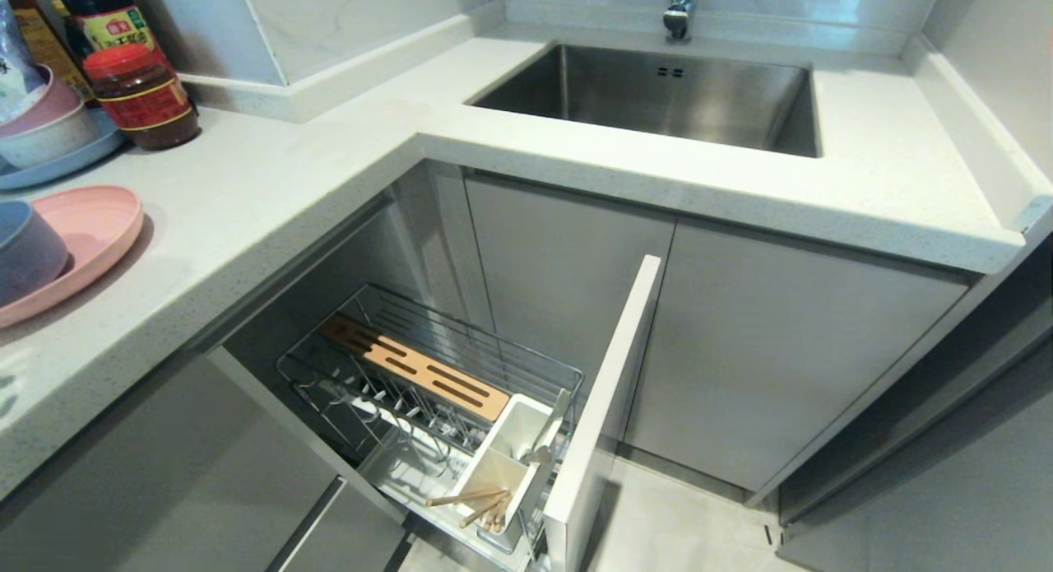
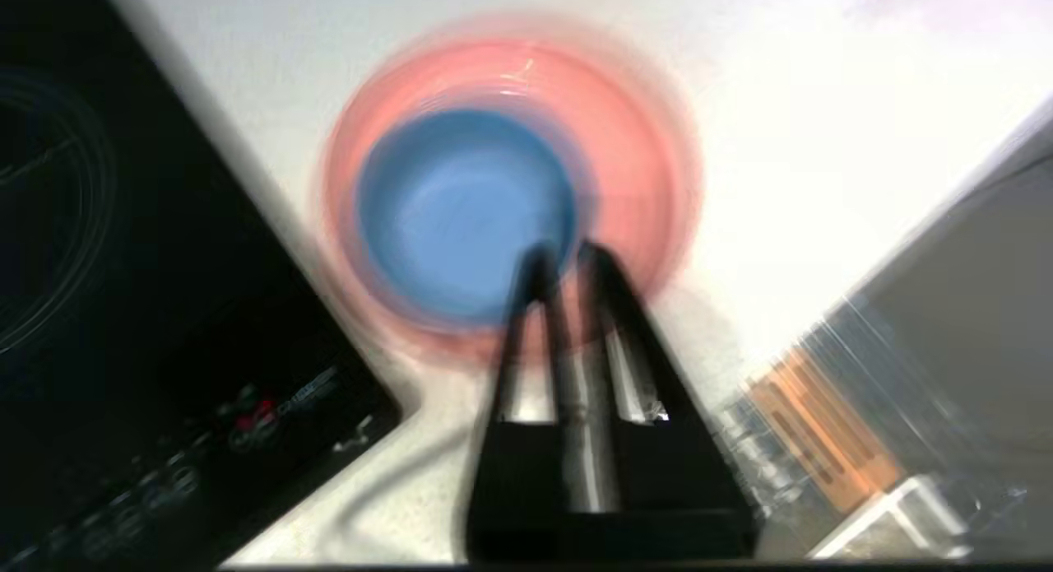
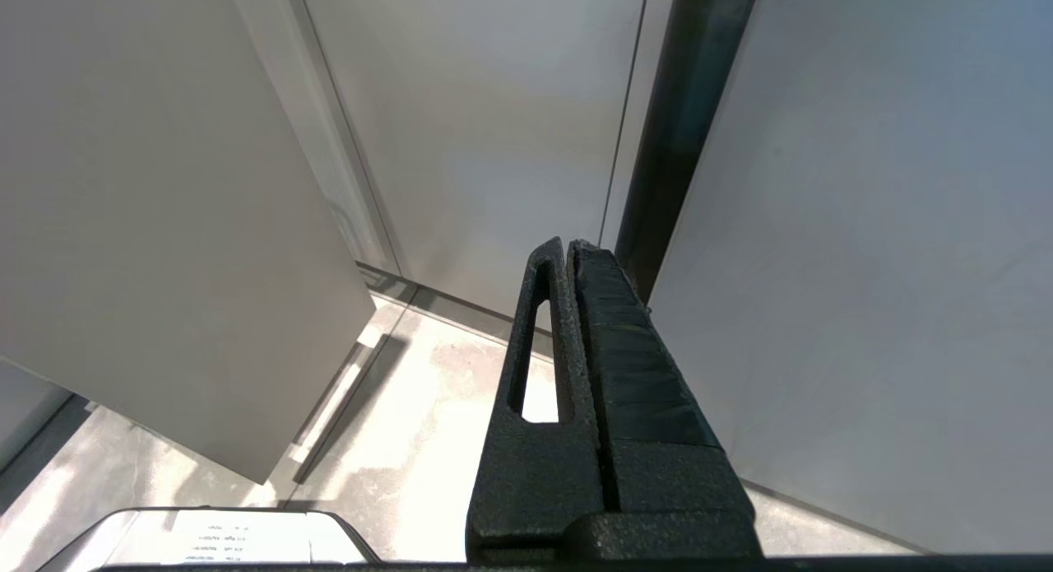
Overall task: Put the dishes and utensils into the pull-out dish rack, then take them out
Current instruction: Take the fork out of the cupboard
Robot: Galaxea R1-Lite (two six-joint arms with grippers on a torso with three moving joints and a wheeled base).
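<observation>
Several chopsticks (image 1: 475,505) lean in the rack's (image 1: 428,366) white box (image 1: 502,465), tips pointing left; both claws, left (image 2: 562,263) and right (image 3: 566,255), are closed and empty.

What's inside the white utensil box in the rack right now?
Wooden chopsticks lean out of the box's front compartment; a metal utensil stands at its side. Anything lower in the box is hidden by its walls.

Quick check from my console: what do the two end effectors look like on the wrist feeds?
Left end effector: two slim black tapered fingers with shiny silvery strips along them, on a black base. Right end effector: matte, grainy black; one finger has a long slot, the other a ribbed black pad. No cables visible; a white label with printed text shows at the bottom left of the right feed.
</observation>
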